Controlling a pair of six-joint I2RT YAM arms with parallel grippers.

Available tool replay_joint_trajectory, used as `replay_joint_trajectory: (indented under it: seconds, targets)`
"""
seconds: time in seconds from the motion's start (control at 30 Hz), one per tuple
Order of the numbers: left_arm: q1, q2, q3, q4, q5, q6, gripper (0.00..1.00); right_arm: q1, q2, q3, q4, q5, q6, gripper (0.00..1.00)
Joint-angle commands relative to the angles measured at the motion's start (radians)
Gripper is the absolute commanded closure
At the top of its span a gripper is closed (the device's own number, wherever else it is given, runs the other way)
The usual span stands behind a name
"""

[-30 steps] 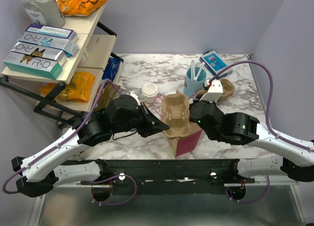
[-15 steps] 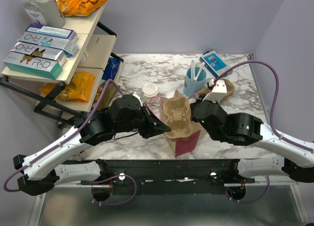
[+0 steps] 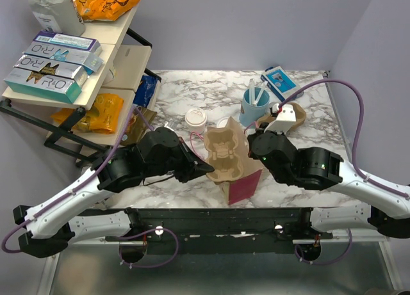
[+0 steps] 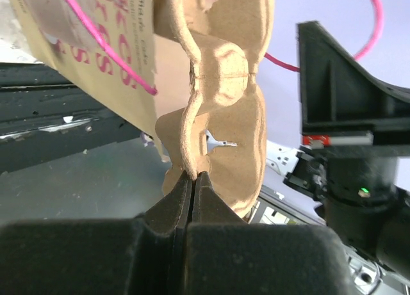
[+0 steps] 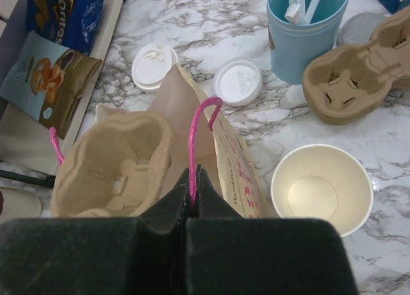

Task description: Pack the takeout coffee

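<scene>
At frame centre, the left pincer (image 4: pixel 192 176), clenched on the cup carrier (image 3: pixel 224 155), has tugged it leftward. The right pincer (image 5: pixel 194 173) pinches the pink handle (image 5: pixel 204 125) of the paper bag (image 3: pixel 242 185). The takeout coffee (image 3: pixel 196 119) waits unpacked.

"Doritos" on blue chip bag (image 5: pixel 62 12)

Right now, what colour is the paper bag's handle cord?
Bright pink. The handle cord shows best in the right wrist view.

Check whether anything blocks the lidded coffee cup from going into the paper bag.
Yes: the cardboard cup carrier, pinched in the left gripper, covers the mouth of the paper bag. The coffee cup stands beyond it.
</scene>
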Motion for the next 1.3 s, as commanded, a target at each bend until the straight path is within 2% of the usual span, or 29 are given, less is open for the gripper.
replay_joint_trajectory:
  seconds: [0.0, 0.27, 0.43, 0.7, 1.0, 1.17, 1.27]
  targets:
    - [-0.008, 0.032, -0.025, 0.051, 0.015, -0.014, 1.0, 0.0, -0.008, 0.012, 0.029, 0.026, 0.025, 0.99]
    - [-0.006, 0.082, 0.004, 0.112, -0.026, -0.006, 1.0, 0.0, -0.011, 0.002, 0.044, 0.008, 0.011, 0.99]
    - [-0.008, 0.106, 0.015, 0.19, 0.017, -0.014, 1.0, 0.0, -0.014, -0.001, 0.045, 0.005, 0.008, 0.99]
    - [-0.006, 0.131, 0.051, 0.149, 0.016, -0.013, 1.0, 0.0, -0.02, -0.01, 0.053, 0.005, 0.011, 0.99]
    - [-0.008, 0.095, 0.033, 0.019, 0.071, 0.009, 1.0, 0.0, -0.026, -0.016, 0.055, 0.023, 0.011, 0.99]
    - [-0.017, 0.109, 0.036, 0.08, 0.155, 0.072, 1.0, 0.0, -0.012, -0.007, 0.056, 0.02, 0.011, 0.99]
    - [-0.023, 0.114, 0.061, 0.054, 0.138, 0.08, 1.0, 0.0, -0.012, -0.004, 0.058, 0.02, 0.009, 0.99]
